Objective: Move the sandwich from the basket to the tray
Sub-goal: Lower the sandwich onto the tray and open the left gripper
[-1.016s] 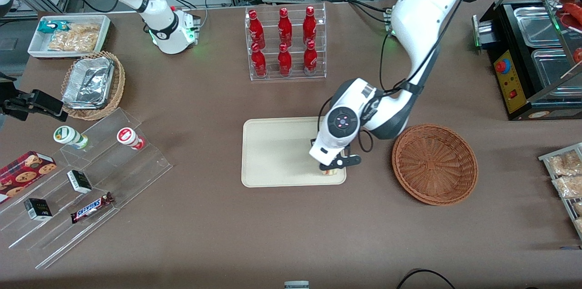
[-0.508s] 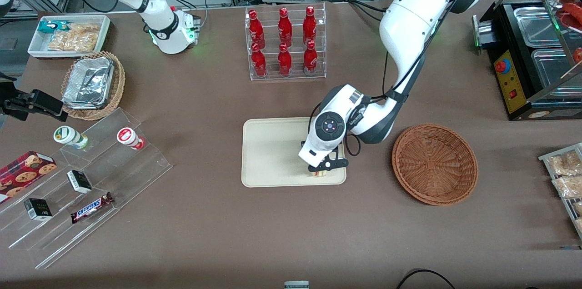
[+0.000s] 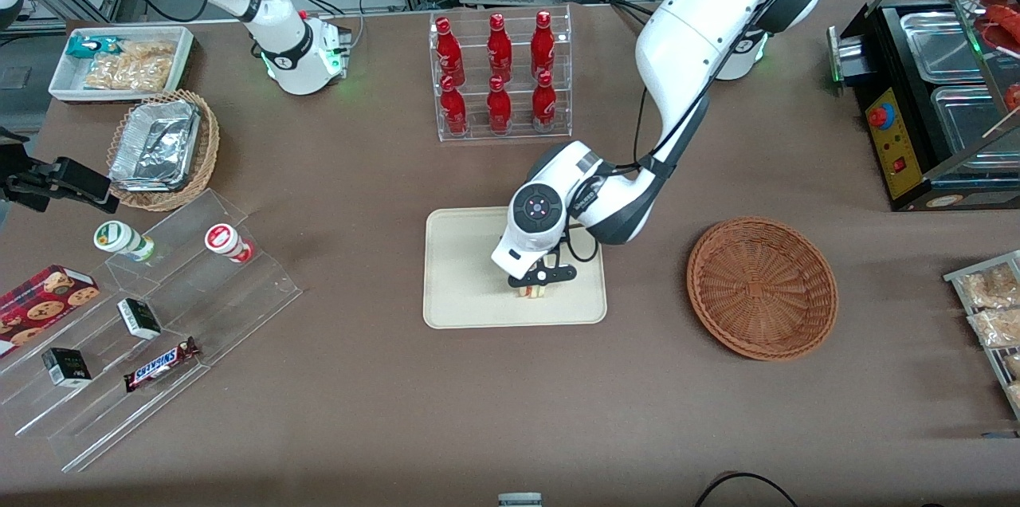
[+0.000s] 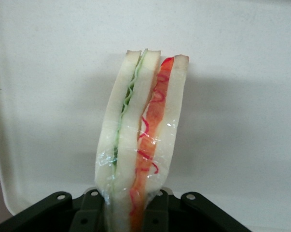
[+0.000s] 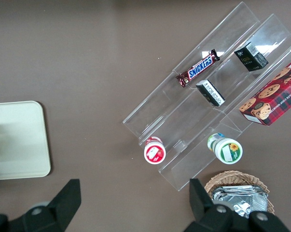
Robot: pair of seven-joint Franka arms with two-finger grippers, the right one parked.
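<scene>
Sandwich [image 4: 141,140] sits clamped between the fingers of the left arm's gripper [image 3: 533,289], which are closed tight on the bread at one end of the wedge; in the wrist view the cut edge faces the camera, with green filling between the paler slices and a red layer beside it, all under a shiny clear wrap. Directly beneath the gripper lies the cream tray [image 3: 462,284], and the sandwich [image 3: 532,291] hangs over the part of it nearer the front camera, close to the tray's surface, though contact cannot be judged. Well apart from the gripper, toward the working arm's end of the table, the reddish-brown wicker basket [image 3: 762,288] rests with nothing in it. Farther from the front camera than the gripper stands a clear rack of red bottles [image 3: 500,75].
</scene>
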